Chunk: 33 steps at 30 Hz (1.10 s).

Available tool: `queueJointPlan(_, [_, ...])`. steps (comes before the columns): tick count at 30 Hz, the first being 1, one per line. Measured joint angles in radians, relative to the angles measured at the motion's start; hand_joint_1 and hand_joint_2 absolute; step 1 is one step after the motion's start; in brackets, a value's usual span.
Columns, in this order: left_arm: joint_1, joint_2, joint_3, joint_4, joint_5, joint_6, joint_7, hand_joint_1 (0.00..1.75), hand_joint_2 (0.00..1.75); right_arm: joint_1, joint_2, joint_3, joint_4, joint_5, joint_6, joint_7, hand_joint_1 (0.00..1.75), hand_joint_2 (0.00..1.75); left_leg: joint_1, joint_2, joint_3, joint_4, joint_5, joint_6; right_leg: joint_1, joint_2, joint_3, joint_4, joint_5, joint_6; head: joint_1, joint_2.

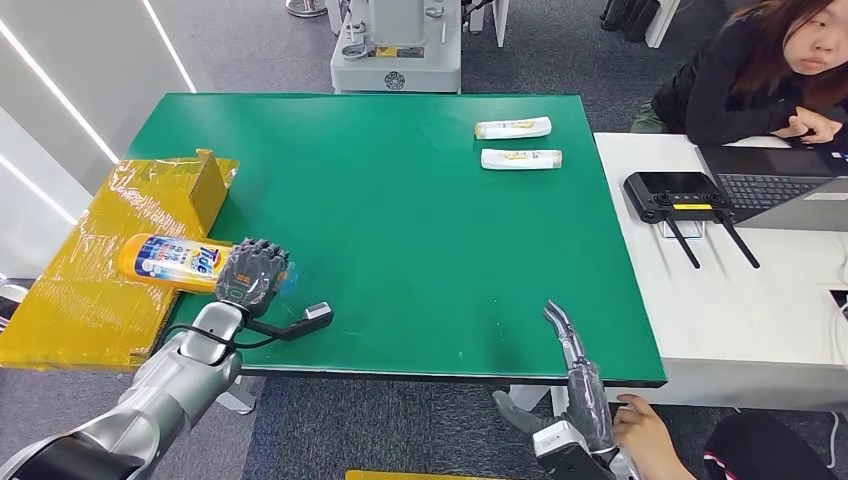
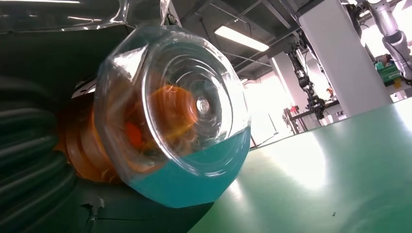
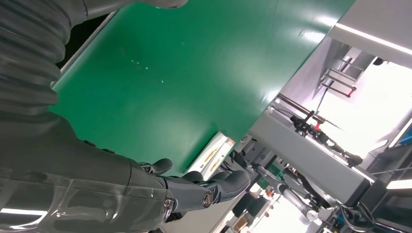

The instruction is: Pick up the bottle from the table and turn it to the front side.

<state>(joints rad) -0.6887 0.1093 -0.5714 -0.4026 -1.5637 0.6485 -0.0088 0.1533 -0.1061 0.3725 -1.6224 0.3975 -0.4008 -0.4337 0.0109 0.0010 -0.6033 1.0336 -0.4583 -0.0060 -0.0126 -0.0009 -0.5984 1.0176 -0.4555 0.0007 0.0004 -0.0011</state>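
The bottle (image 1: 178, 262) is being held on its side by the left hand (image 1: 250, 275), over the left edge of the table (image 1: 400, 220). It could be dropped if it is turned too fast, because it looks smooth. A yellow box (image 1: 110, 260) is lying just beside the bottle. The right hand (image 1: 580, 400) is being held open at the near edge of the table, holding nothing. Two tubes (image 1: 517, 143) are lying far across the table.

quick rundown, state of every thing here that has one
bottle: held by the left hand, lying sideways, clear cap on
right hand: holds nothing, fingers apart
two white tubes: lying flat on the green table, side by side, apart
laptop: open
cardboard box: wrapped in yellow tape
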Motion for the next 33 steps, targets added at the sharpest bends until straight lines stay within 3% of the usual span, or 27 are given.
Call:
queueJointPlan(14, [0.0,-0.002,0.0,0.0,0.0,0.0,-0.002,1.75,1.75,-0.001,0.0,0.0,0.0,0.001,0.0,0.0,0.0,1.75,0.0,0.0,0.0,0.0,0.0,0.0,0.0,0.0,0.0,0.0,0.0,0.0,0.0,0.0])
queueJointPlan(15, [-0.001,-0.002,0.0,0.003,0.002,0.0,-0.005,1.62,1.75,-0.001,0.0,0.0,0.001,0.003,0.001,0.0,0.0,1.75,0.0,0.0,0.0,0.0,0.0,0.0,0.0,0.0,0.0,0.0,0.0,0.0,0.0,0.0])
queueJointPlan(18, [-0.013,-0.003,0.0,0.024,0.026,-0.018,-0.022,0.31,1.75,-0.001,0.0,0.0,0.002,0.009,0.0,0.001,0.0,1.75,0.0,0.0,0.0,0.0,0.0,0.0,0.0,0.0,0.0,0.0,0.0,0.0,0.0,0.0])
queueJointPlan(19, [-0.019,-0.003,0.001,0.033,0.039,-0.033,-0.025,0.0,1.75,0.0,-0.001,0.0,0.003,0.009,-0.002,0.001,0.0,1.75,0.0,0.0,0.0,0.0,0.0,0.0,0.0,0.0,0.0,0.0,0.0,0.0,0.0,0.0])
queueJointPlan(25, [-0.045,-0.002,0.013,0.071,0.073,-0.216,0.048,0.0,1.75,0.002,-0.015,0.005,0.012,-0.001,-0.006,0.0,0.0,1.75,0.0,0.0,0.0,0.0,0.0,0.0,0.0,0.0,0.0,0.0,0.0,0.0,0.0,0.0])
queueJointPlan(33, [-0.064,0.005,0.043,0.088,0.083,-0.253,0.089,0.0,1.75,0.011,-0.059,0.029,0.009,-0.009,-0.026,0.007,0.0,1.75,0.0,0.0,0.001,0.0,0.0,0.0,0.0,0.0,0.001,0.0,0.0,0.0,0.0,0.0])
